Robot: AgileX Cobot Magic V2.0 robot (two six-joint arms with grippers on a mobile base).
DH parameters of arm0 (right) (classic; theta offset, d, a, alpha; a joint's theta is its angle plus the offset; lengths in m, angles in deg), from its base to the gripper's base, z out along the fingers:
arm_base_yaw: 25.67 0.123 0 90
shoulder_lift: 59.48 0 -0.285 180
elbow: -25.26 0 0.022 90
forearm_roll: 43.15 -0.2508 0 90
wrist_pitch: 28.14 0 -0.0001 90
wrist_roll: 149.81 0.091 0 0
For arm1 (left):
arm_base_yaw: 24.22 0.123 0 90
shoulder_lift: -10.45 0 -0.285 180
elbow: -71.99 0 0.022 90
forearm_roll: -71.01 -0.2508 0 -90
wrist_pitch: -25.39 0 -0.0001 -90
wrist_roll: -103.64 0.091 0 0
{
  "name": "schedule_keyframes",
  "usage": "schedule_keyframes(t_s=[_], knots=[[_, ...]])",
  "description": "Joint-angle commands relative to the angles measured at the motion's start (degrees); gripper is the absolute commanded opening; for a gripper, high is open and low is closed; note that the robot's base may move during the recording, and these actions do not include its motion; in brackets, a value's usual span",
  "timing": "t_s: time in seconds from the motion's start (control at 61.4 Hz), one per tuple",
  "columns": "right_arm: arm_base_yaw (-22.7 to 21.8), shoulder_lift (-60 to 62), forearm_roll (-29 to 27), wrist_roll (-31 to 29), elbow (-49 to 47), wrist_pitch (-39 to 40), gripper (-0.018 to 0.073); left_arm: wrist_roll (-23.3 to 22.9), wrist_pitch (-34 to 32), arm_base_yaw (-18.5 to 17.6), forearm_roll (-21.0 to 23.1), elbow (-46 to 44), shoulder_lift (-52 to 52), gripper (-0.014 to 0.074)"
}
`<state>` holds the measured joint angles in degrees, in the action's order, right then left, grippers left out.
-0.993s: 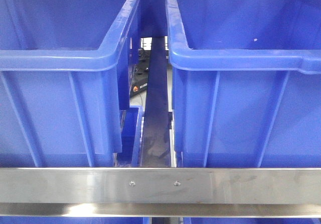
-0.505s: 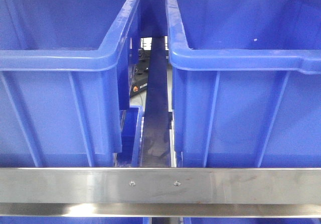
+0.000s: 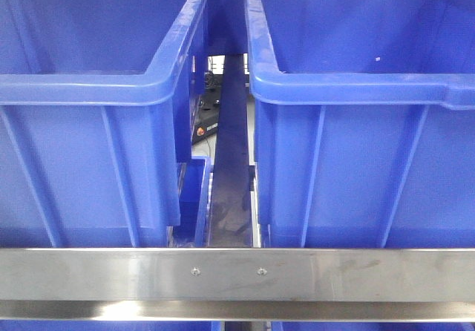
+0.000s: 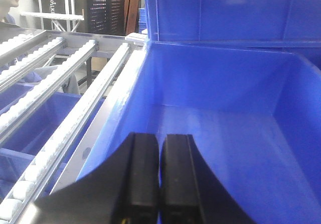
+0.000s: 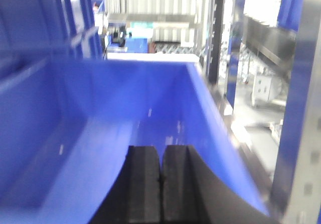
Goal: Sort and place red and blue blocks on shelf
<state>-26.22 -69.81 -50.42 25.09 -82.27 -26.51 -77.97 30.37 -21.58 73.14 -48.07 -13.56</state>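
Note:
The red and blue blocks are out of view. The shelf shows as a brushed steel front rail (image 3: 237, 274) with two screws, and as white roller tracks (image 4: 75, 83) in the left wrist view. My left gripper (image 4: 160, 139) is shut with nothing between its black fingers, hanging over the inside of a large blue bin (image 4: 225, 133). My right gripper (image 5: 161, 149) is likewise shut and empty, over the floor of another blue bin (image 5: 125, 118). Neither gripper shows in the front view.
Two large blue bins (image 3: 96, 108) (image 3: 364, 108) stand side by side on the rack with a narrow dark steel divider (image 3: 230, 175) between them. A person (image 4: 7, 3) stands at the far left. Steel uprights (image 5: 301, 133) rise right of the right bin.

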Motion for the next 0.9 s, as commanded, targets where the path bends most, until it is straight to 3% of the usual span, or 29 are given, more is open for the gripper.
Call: schedule_keyframes(t_s=[0.0,0.554,0.879], knots=[[-0.38,2.03,0.16,-0.44,0.57,2.25,0.0026,-0.13,-4.98,0.01,0.45,-1.63,-0.38,0.0124],[-0.38,4.38,0.16,-0.44,5.19,-0.88,0.0026,-0.13,-4.98,0.01,0.45,-1.55,-0.50,0.0124],[-0.38,4.38,0.16,-0.44,5.19,3.97,0.0026,-0.13,-4.98,0.01,0.45,-1.55,-0.50,0.0124]])
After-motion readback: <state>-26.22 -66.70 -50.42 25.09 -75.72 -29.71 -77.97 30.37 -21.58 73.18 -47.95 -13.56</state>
